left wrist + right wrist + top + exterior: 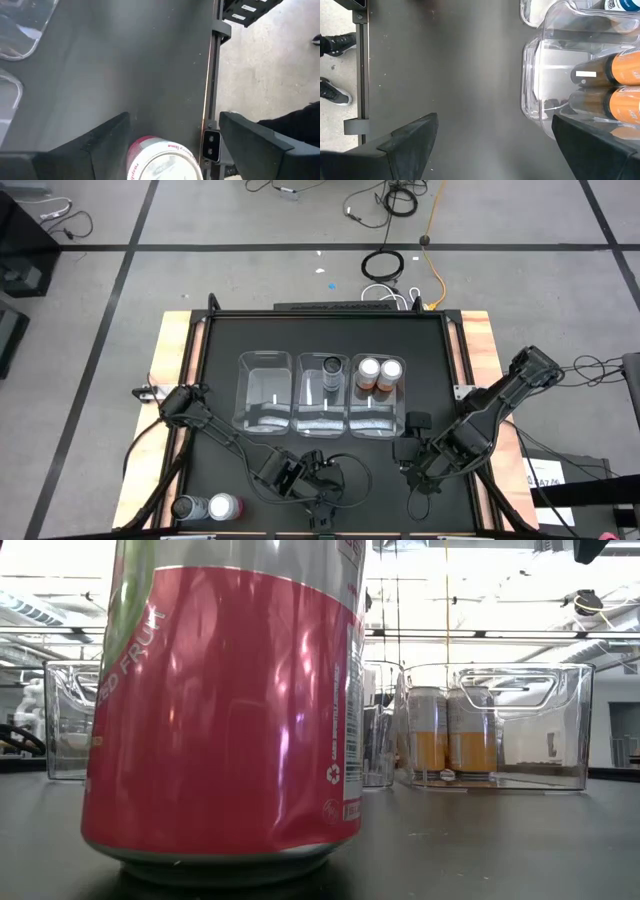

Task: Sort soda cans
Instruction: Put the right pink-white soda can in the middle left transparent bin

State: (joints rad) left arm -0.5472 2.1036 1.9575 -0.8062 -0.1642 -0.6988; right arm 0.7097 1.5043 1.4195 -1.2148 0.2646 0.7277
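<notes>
Left gripper (170, 145) jaws wide, a pink-red can (162, 160) upright between them, seemingly untouched; right gripper (495, 145) wide beside the orange-can bin (532, 100)

I'm reading "RED FRUIT" running sideways up the pink-red can (225, 710) that is standing right against the low camera at the table's near edge, and beside its seam I'm making out a recycling symbol below a column of print too fine to read. From the left wrist camera I'm seeing small red lettering round the top rim of a pink-red can (162, 160), but I'm not managing to read it.
</notes>
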